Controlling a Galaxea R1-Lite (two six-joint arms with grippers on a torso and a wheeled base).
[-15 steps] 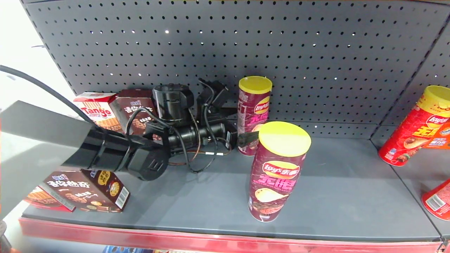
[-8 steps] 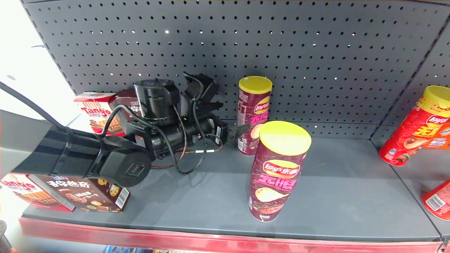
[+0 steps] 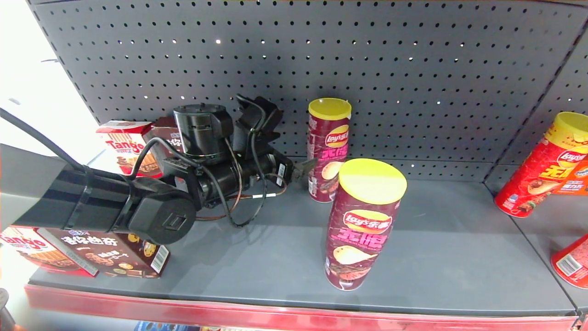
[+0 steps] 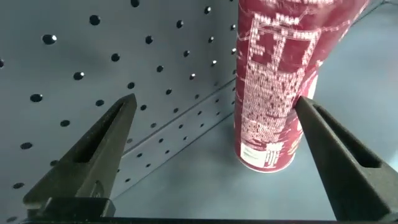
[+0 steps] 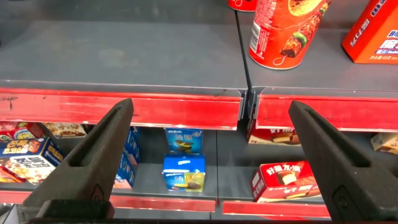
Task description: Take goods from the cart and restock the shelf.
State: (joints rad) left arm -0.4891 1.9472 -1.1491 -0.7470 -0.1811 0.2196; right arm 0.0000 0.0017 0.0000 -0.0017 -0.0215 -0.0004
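Observation:
Two purple chip cans with yellow lids stand upright on the grey shelf (image 3: 459, 248). One purple can (image 3: 328, 149) is at the back by the pegboard, the other purple can (image 3: 365, 223) nearer the front edge. My left gripper (image 3: 307, 166) lies low over the shelf just left of the back can, open and holding nothing. In the left wrist view the back can (image 4: 280, 93) stands close to one finger of the open left gripper (image 4: 214, 106), between the two fingers. My right gripper (image 5: 211, 106) is open and empty, facing the shelf's red front edge (image 5: 124, 102).
Cookie boxes (image 3: 124, 142) stand at the back left and more boxes (image 3: 110, 253) lie at the front left under my left arm. Red chip cans (image 3: 542, 170) fill the right bay. A red can (image 5: 283, 31) and lower-shelf goods (image 5: 183, 171) show in the right wrist view.
My left gripper has drawn back to the left, still close to the back purple can. That can has shifted slightly left and turned a little.

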